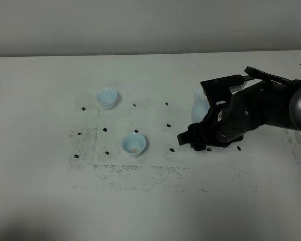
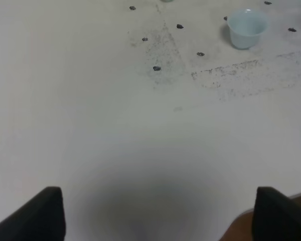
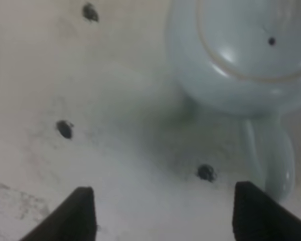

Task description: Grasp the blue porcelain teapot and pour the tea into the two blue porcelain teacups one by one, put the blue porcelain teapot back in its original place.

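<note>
The blue porcelain teapot (image 1: 198,106) stands on the white table, mostly hidden behind my right arm. The right wrist view shows its round body (image 3: 241,55) and loop handle (image 3: 272,155) close up. My right gripper (image 1: 190,140) is open and empty, low over the table just in front of the teapot, with one fingertip (image 3: 266,216) beside the handle. The two blue porcelain teacups stand upright to the left: one farther back (image 1: 107,97), one nearer (image 1: 134,144). My left gripper (image 2: 160,221) is open and empty, far from the nearer cup (image 2: 247,28).
Small black marks (image 1: 168,125) dot the table around the cups and teapot, and there are scuffed grey patches (image 1: 140,173). The table's front edge (image 2: 241,228) shows beside my left gripper. The left arm is out of the exterior high view.
</note>
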`<state>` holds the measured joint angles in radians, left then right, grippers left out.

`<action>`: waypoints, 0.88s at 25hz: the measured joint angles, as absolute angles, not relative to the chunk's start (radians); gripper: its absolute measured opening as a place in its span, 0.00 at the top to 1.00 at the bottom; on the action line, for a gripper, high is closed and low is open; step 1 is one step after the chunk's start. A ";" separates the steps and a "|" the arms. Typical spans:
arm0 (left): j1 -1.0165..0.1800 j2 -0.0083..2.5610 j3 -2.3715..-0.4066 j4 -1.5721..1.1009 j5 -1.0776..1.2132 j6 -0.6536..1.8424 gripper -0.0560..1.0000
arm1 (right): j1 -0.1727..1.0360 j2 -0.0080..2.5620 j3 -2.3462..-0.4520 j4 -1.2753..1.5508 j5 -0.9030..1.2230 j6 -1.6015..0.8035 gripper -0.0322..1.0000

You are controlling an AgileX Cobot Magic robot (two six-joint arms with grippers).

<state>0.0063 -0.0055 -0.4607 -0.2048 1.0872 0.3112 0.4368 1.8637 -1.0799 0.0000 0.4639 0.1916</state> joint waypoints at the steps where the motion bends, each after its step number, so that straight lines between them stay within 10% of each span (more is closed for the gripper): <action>1: 0.006 -0.006 -0.461 -0.205 1.087 0.311 0.26 | 0.437 1.864 -1.080 0.000 0.474 0.198 0.43; 22: 0.006 -0.006 -0.461 -0.204 1.087 0.311 0.26 | 0.383 1.844 -1.313 -0.139 0.932 -0.036 0.43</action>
<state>0.0063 -0.0055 -0.4607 -0.2039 1.0872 0.3112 0.3833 1.8439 -1.3130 -0.1394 0.9321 -0.0359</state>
